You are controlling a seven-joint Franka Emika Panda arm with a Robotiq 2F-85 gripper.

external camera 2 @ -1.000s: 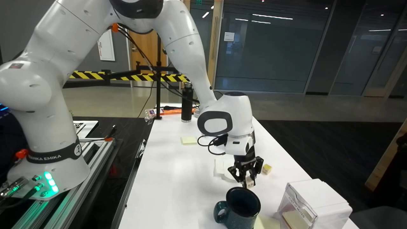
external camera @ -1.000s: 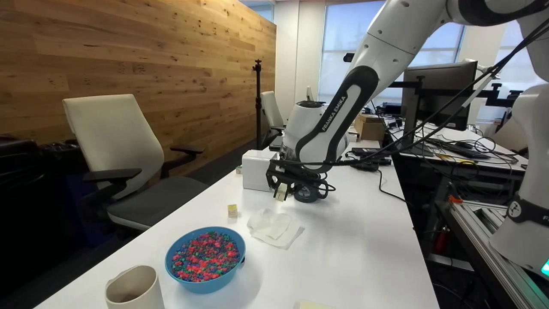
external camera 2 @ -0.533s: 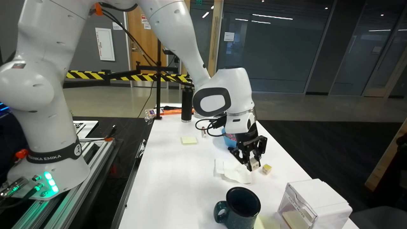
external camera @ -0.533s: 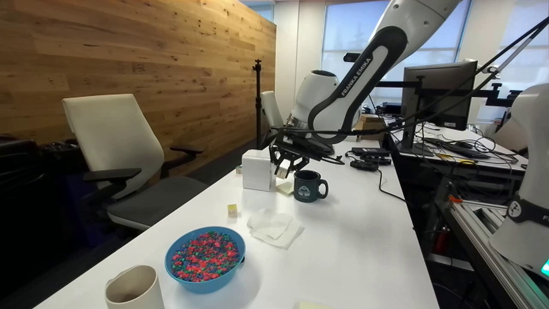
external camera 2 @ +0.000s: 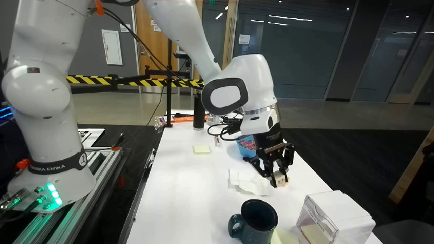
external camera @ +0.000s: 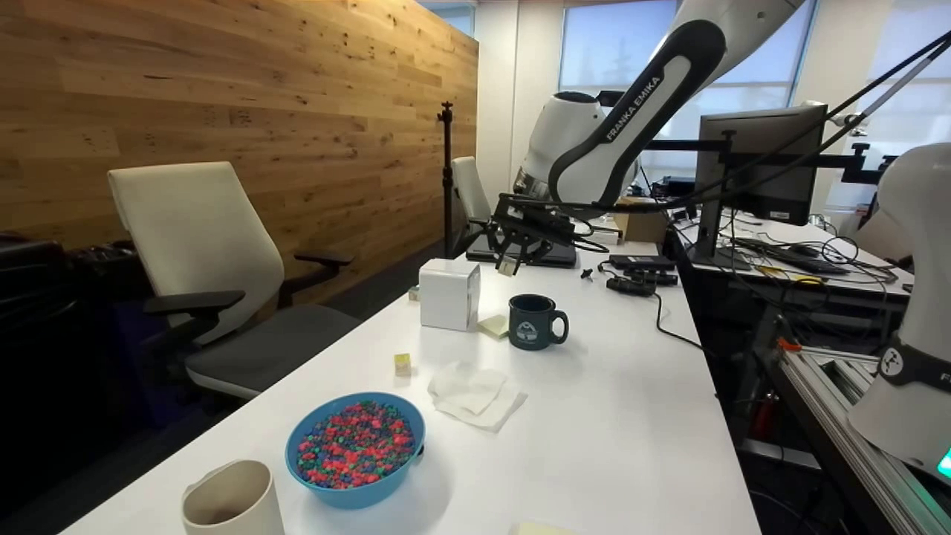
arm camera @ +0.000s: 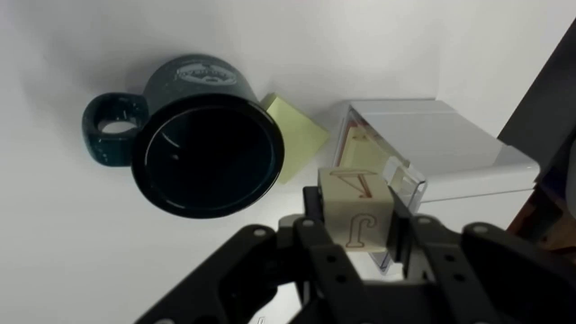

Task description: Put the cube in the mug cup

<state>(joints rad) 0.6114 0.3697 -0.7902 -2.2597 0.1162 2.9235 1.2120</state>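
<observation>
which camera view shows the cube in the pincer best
The wrist view: there the cube, held by the pincer, looks large, two marked faces showing. Both exterior views show it too, but small, its markings too tiny to read.

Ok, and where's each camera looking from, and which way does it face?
Exterior view: stands nearer the bowl, facing along the table to the windows; shows arm, gripper, part of base.
Exterior view: stands nearer the mug, facing back toward the bowl and a glass wall; shows arm, gripper, base.
Wrist view: on the arm, facing down at mug and cube; shows gripper.
Shared: mug, cube and gripper in all; bowl, arm and base in both exterior views.
</observation>
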